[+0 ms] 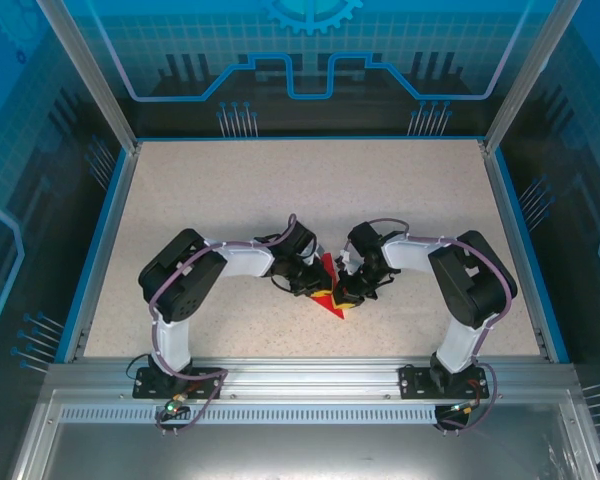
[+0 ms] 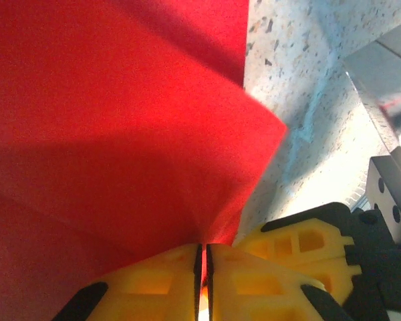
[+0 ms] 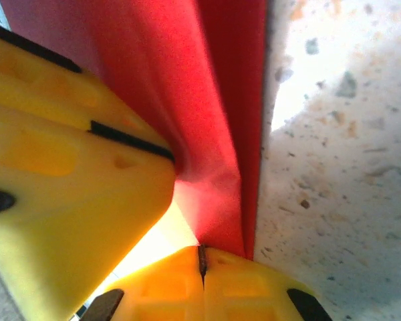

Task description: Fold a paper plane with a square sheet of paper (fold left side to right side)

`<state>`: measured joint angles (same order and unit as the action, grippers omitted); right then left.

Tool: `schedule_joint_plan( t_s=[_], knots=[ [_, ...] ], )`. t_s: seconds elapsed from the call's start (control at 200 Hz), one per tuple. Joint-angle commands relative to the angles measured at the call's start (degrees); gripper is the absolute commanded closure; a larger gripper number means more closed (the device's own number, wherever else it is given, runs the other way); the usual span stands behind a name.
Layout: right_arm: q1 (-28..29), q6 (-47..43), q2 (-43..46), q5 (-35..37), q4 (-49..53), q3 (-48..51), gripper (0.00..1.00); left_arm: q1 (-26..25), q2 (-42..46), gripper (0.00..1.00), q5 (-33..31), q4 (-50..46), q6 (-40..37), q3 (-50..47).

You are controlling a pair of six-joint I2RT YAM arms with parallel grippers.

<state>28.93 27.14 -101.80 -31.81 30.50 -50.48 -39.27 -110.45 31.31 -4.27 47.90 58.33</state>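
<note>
left gripper pinched shut on red sheet; right gripper clamped on it too, right beside; sheet sits between both arms, near table front; suggest carrying left flap over evenly, paper taut, edges matched before creasing

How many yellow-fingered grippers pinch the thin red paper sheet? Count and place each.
2. The left gripper pinches the thin red paper sheet from its left, the right gripper from its right. None appears hidden.
</note>
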Motion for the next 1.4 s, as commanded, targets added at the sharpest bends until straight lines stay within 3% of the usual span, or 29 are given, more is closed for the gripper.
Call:
schedule_joint_plan(
  t_s=[0.0,0.26,0.815,1.225,1.391],
  knots=[
    [-0.5,-0.6,-3.3,8.0,3.8,1.6,1.00,0.2,-2.1,0.87,-2.3,0.5,-0.3,-0.6],
    [-0.4,-1.5,-3.2,10.4,6.8,1.2,1.00,2.5,-3.1,0.87,-8.1,-4.2,-3.7,0.8],
    [-0.4,-1.9,-2.0,10.3,7.3,2.6,1.00,12.2,-6.0,0.86,-8.7,-6.6,-16.8,8.7],
    [-0.4,-2.1,-1.4,9.7,7.6,2.8,1.00,18.7,-9.6,0.85,-10.2,-9.8,-19.7,14.2],
    [-0.4,-1.7,0.1,7.1,4.8,3.2,1.00,20.5,-8.4,0.80,-9.2,-10.4,-19.9,14.6]
  ],
)
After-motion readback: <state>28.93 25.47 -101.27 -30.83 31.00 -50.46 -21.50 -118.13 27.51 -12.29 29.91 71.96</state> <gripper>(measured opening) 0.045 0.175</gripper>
